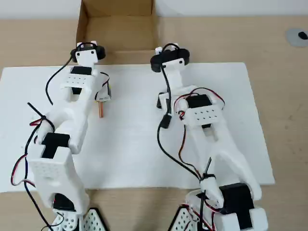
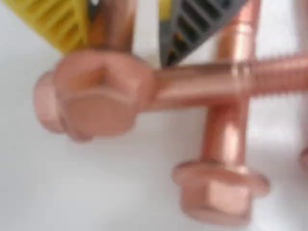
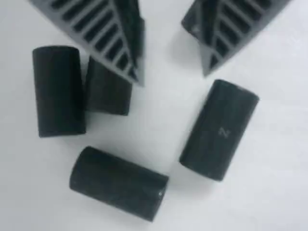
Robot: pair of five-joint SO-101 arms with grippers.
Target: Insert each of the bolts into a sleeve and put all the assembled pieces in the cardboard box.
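Observation:
Several copper bolts lie on the white mat. One bolt lies crosswise, another bolt points its hex head toward the camera. My left gripper hangs open just over them, and a third bolt's shaft lies between its yellow and grey fingers with a gap on the grey side. One bolt sticks out beside the left arm in the high view. My right gripper hovers open over several black sleeves: one sleeve, another sleeve, a third sleeve. Nothing is between its fingers.
The open cardboard box stands at the far edge of the mat, between the two arms' far ends. The mat's middle and near part are bare. A grey disc lies on the wooden table at the far right.

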